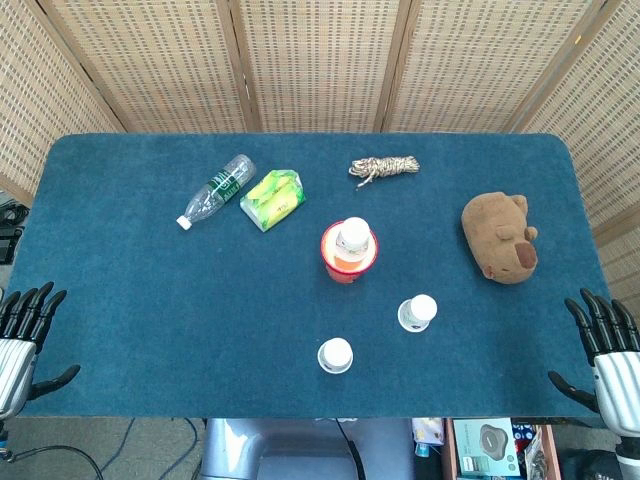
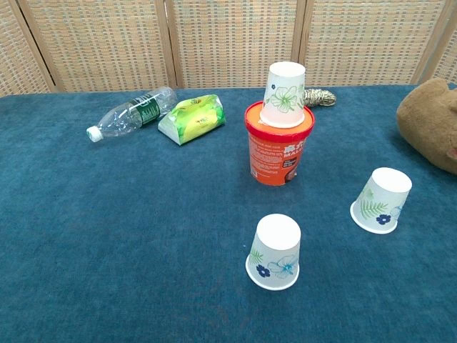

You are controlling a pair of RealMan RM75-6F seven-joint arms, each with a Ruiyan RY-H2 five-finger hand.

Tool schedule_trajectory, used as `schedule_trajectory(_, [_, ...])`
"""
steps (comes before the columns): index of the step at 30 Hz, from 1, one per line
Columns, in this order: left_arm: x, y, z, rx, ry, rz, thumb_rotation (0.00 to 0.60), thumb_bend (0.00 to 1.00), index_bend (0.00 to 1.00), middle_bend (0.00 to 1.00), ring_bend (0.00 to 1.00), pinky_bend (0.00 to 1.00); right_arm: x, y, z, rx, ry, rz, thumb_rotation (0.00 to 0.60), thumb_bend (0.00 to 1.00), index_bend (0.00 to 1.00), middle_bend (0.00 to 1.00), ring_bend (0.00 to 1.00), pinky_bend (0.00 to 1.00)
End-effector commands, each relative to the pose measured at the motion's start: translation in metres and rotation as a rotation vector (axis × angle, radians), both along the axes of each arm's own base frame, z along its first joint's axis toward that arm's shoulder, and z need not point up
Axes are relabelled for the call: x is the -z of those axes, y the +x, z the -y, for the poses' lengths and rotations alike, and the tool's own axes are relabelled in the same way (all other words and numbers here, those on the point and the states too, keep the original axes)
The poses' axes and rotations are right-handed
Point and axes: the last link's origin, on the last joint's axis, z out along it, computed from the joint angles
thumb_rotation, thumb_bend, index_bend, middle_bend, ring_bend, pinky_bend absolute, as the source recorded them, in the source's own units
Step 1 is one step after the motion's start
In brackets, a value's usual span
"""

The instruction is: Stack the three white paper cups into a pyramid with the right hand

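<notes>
Blue carpet-like cloth covers the table (image 1: 150, 300), with woven wicker screens (image 1: 320, 60) standing behind it. Nearest, at the front corners in the head view, both hands wait off the table edge: the left hand (image 1: 25, 335) and the right hand (image 1: 605, 345) each hold nothing, fingers spread and pointing up. The chest view shows neither hand.

Closest of the task's things is an upside-down white paper cup with blue flowers (image 2: 274, 251), near the front middle of the table. To its right and a little further back, a second paper cup (image 2: 383, 200) with a green leaf print also stands mouth-down, tilted slightly; the two are well apart. Behind them at the table's centre sits an orange tub (image 2: 280, 146), and the third paper cup (image 2: 284, 95) stands inverted on its top.

To the right lies a brown plush animal (image 1: 500, 237). Further back on the left, a green packet (image 1: 273, 198) lies just beside a clear plastic bottle (image 1: 216, 190) on its side. A bundle of rope (image 1: 384, 167) lies near the far edge.
</notes>
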Motion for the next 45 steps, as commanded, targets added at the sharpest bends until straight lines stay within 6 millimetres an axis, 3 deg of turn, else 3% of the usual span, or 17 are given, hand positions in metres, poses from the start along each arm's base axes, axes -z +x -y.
schedule_trajectory(1, [0.0, 0.0, 0.001, 0.004, 0.0, -0.005, 0.6, 0.12, 0.0, 0.0, 0.0, 0.0, 0.001, 0.0, 0.001, -0.003, 0.012, 0.005, 0.6, 0.0, 0.0, 0.0, 0.0, 0.0])
schedule_trajectory(5, [0.001, 0.001, 0.0, 0.006, 0.002, -0.007, 0.6, 0.12, 0.0, 0.0, 0.0, 0.0, 0.004, 0.002, 0.011, -0.024, 0.045, 0.018, 0.6, 0.0, 0.0, 0.0, 0.0, 0.0])
schedule_trajectory(10, [0.0, 0.001, -0.002, 0.003, 0.012, -0.001, 0.6, 0.12, 0.0, 0.0, 0.0, 0.0, 0.014, 0.009, 0.052, -0.087, 0.148, 0.016, 0.6, 0.0, 0.01, 0.09, 0.0, 0.01])
schedule_trajectory(16, [0.001, -0.001, -0.009, -0.023, 0.007, -0.005, 0.6, 0.12, 0.0, 0.0, 0.0, 0.0, 0.043, 0.037, 0.105, -0.134, 0.349, 0.111, 0.6, 0.0, 0.11, 0.22, 0.11, 0.18])
schedule_trajectory(24, [0.003, -0.005, -0.018, -0.053, 0.002, -0.008, 0.6, 0.12, 0.0, 0.0, 0.0, 0.0, 0.089, 0.065, 0.146, -0.117, 0.489, 0.11, 0.6, 0.04, 0.17, 0.29, 0.19, 0.3])
schedule_trajectory(28, [0.003, -0.006, -0.021, -0.062, -0.003, -0.008, 0.6, 0.12, 0.0, 0.0, 0.0, 0.0, 0.107, 0.075, 0.156, -0.098, 0.527, 0.098, 0.6, 0.06, 0.18, 0.3, 0.2, 0.32])
schedule_trajectory(37, [0.004, -0.007, -0.025, -0.072, -0.015, -0.007, 0.6, 0.12, 0.0, 0.0, 0.0, 0.0, 0.144, 0.085, 0.157, -0.072, 0.598, 0.028, 0.6, 0.08, 0.23, 0.35, 0.25, 0.35])
schedule_trajectory(45, [0.004, -0.006, -0.025, -0.074, -0.021, 0.003, 0.6, 0.12, 0.0, 0.0, 0.0, 0.0, 0.154, 0.076, 0.166, -0.019, 0.583, -0.005, 0.6, 0.13, 0.28, 0.4, 0.31, 0.44])
